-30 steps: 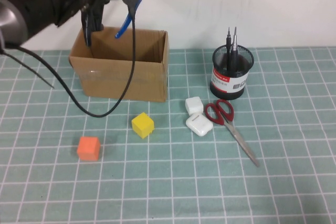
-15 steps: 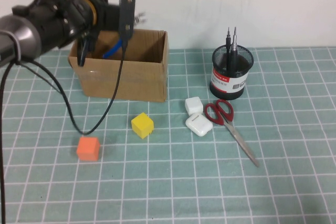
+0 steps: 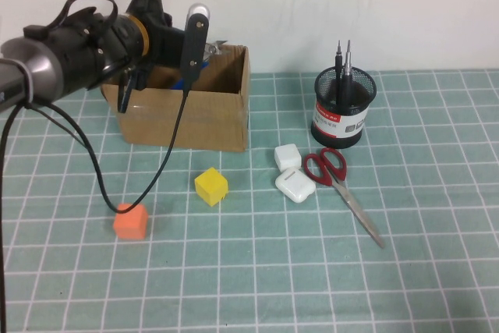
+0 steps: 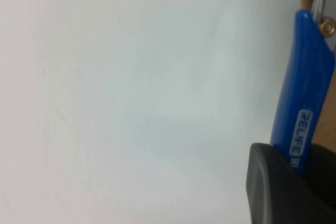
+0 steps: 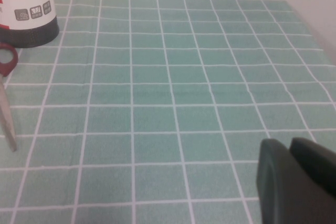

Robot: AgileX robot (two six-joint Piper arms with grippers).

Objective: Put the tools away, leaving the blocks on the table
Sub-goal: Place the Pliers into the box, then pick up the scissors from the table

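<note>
The blue pliers (image 4: 307, 85) carry a white label on the handle whose visible letters seem to read "RELIFE", partly cut off by the black finger (image 4: 273, 192) of the left gripper (image 3: 156, 56) that presses on it. The mesh cup (image 3: 344, 107) wears a white band with a red stripe and small dark print too fine to read; in the right wrist view the same band shows little grey icons.

The cardboard box (image 3: 183, 111) stands open at the far left of the surface (image 3: 405, 271). The left gripper hangs over the box's open top, clamped on the pliers, whose blue handle shows just inside the box's mouth and whose metal end peeks out at the far rim. The mesh cup, to the right of the box, holds the pick (image 3: 339, 64) and the screwdriver (image 3: 348, 64), both upright with tips above the rim.

The scissors (image 3: 343, 189) lie flat just in front of the cup, red handles toward it and blades pointing toward the near right. Two white cases (image 3: 292, 173) sit touching each other beside the scissors' handles. The yellow block (image 3: 211, 185) rests in front of the box, and the orange block (image 3: 131, 221) lies nearer and further left, with a black cable passing just beside it.

The right gripper (image 5: 296, 182) hovers low over bare surface, well to the right of the cup; its fingers are together.
</note>
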